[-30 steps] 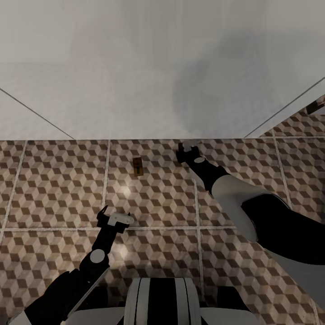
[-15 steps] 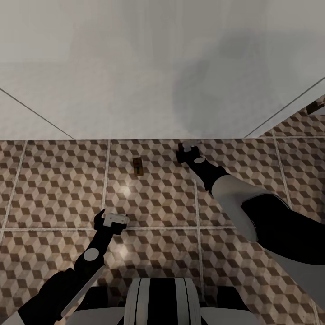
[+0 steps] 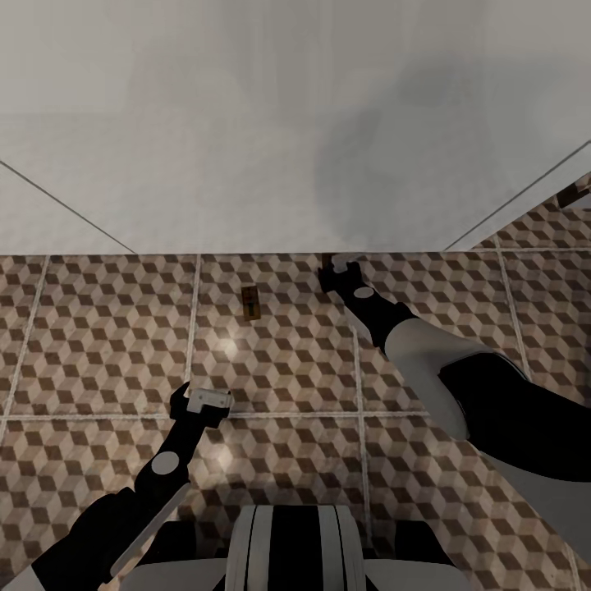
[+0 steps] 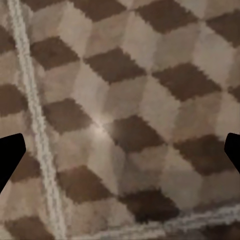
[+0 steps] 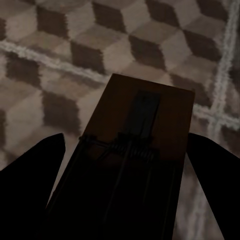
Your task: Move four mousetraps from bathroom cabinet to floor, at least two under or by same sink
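Two mousetraps were in sight. Over the scene spread the white bathroom sink (image 3: 246,123), and below it the cube-patterned bathroom floor (image 3: 98,328) — the required resting place. The right gripper (image 3: 338,269) reached low to the floor at the vanity's front edge, fingers closed on a mousetrap (image 5: 137,150), presumably to set it beside the sink. A second mousetrap (image 3: 250,302) already lay flat nearby, near that edge. The left gripper (image 3: 199,400) hovered over bare tile, fingers apart, empty. Against half a second earlier, the right gripper had edged slightly nearer the vanity — little else differed.
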